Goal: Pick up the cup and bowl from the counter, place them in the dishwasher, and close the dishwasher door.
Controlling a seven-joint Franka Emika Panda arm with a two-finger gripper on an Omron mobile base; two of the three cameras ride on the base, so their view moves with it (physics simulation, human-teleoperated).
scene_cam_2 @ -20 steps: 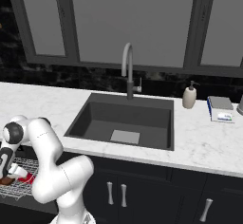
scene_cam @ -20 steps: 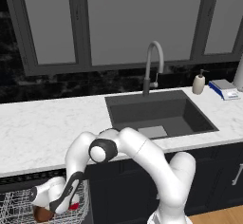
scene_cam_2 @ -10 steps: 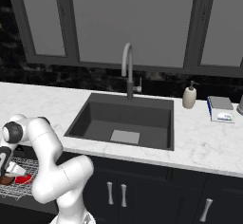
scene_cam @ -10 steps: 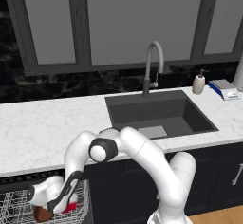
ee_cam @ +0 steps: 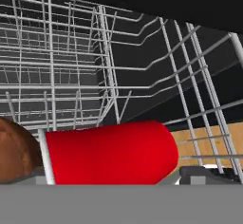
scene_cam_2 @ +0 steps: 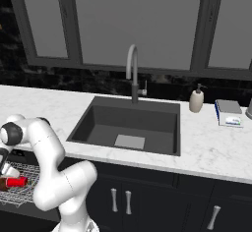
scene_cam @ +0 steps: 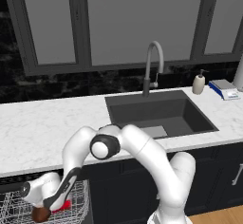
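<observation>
Both cup (ee_cam: 107, 153) & bowl (ee_cam: 16, 152) lie in rack (ee_cam: 71, 66), bowl at cup's 9 o'clock. Pincer (scene_cam: 47, 209) grip: can't tell. Next, judging: back out, shut door.

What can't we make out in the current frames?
- Gripper: left base view, too small against the rack to tell open or shut.
- Bowl: hand view, cut off by the left edge; whether it rests on the wire or is held is unclear.
- Cup: hand view, its underside runs below the frame, so what it lies on is hidden.
- Dishwasher door: can't place it.
</observation>
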